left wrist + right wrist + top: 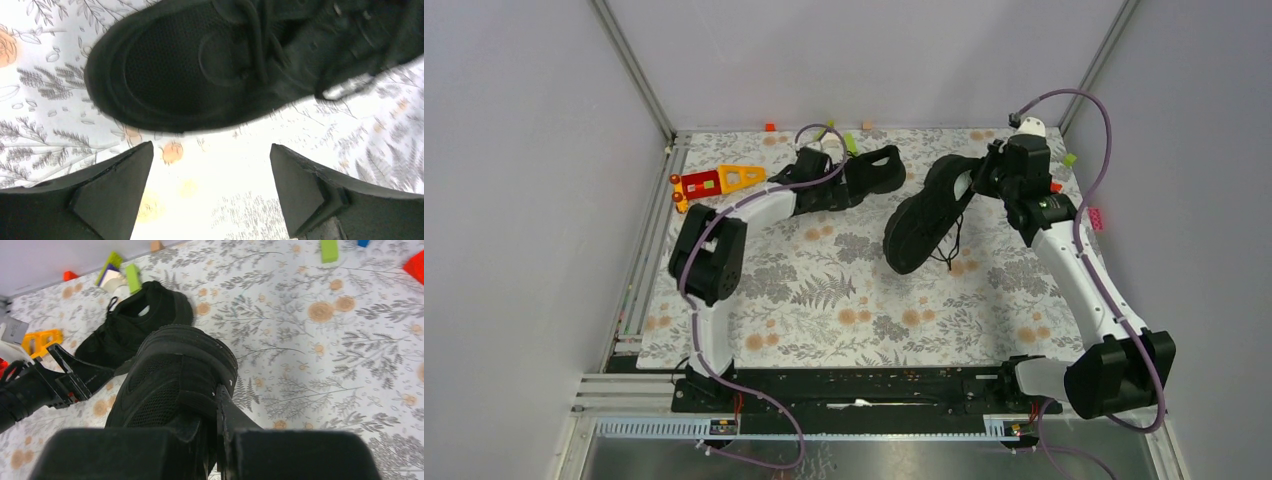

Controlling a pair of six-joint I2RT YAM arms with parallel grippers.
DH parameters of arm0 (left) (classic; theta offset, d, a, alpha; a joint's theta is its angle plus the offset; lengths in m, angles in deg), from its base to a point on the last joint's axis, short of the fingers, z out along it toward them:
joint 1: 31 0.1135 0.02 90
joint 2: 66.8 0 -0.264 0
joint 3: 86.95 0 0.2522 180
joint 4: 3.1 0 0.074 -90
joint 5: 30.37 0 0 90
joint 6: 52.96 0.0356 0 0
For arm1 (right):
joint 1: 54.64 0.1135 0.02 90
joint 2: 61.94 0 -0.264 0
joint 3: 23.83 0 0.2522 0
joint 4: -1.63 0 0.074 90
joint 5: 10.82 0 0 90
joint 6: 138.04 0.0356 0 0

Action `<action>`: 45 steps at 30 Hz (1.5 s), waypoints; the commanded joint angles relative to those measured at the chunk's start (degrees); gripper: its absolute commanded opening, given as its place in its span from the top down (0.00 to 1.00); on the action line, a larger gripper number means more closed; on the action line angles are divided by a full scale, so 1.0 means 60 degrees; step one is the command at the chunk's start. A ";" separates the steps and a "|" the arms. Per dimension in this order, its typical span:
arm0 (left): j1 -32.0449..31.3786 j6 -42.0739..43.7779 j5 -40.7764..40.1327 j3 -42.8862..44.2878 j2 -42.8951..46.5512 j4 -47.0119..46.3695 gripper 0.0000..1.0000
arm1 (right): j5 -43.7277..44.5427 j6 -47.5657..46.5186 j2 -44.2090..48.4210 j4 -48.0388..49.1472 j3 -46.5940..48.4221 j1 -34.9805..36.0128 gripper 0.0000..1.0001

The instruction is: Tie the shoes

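Observation:
Of two black shoes, only the left sits on the flowered mat (824, 300). The left shoe (879, 170) lies flat at the back, toe toward my left gripper (812, 197). That gripper (210, 170) hangs open just short of the toe (200, 65), with only mat between its fingers (115, 190). The right shoe (929, 215) is tipped up off the mat, laces dangling. My right gripper (984, 180) is shut on its heel; in the right wrist view one finger (235, 415) presses the outside of the heel (200, 390) and the other is hidden inside the shoe.
A red and yellow toy (719, 182) lies left of the left shoe. Small coloured blocks are scattered along the back edge (852, 142) and right edge (1096, 218) of the mat. Grey walls enclose the table on three sides.

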 commanded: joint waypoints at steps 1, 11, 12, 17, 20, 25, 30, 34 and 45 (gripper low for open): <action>-0.0116 -0.0167 0.0940 -0.1931 0.2740 -0.0785 0.02 | -0.1371 0.0530 0.0898 0.1775 0.0025 0.0022 1.00; -0.2282 -0.0332 0.1613 -0.8800 0.8758 -0.6063 0.03 | -0.1024 0.4307 0.1709 0.4448 -0.0348 0.0515 1.00; -0.2688 -0.0149 0.1463 -0.9298 0.9040 -0.6794 0.04 | -0.0480 0.4463 0.1721 0.4134 -0.0090 0.0674 1.00; -0.4031 0.0912 0.0664 -1.0667 0.9670 -0.9491 0.09 | 0.1353 0.5466 0.1629 0.2836 0.1294 0.1570 1.00; -0.4479 0.1381 0.0726 -1.1175 0.9574 -1.1656 0.10 | 0.2096 0.5965 0.1614 0.2233 0.2025 0.2060 1.00; -0.4989 0.1765 0.0630 -1.0647 0.8852 -1.2647 0.11 | 0.2405 0.5500 0.1299 0.1929 0.3359 0.2638 1.00; -0.5902 0.2390 0.0276 -1.0031 0.7565 -1.4294 0.12 | 0.3075 0.5743 0.1051 0.1373 0.4072 0.2791 1.00; -0.6430 0.2962 -0.0111 -0.9511 0.6193 -1.5861 0.11 | 0.3519 0.6388 0.1166 0.1562 0.3829 0.2859 1.00; -0.6747 0.2972 -0.0558 -0.7351 0.3737 -1.6135 0.12 | 0.3774 0.7361 0.1958 0.2438 0.2683 0.3110 1.00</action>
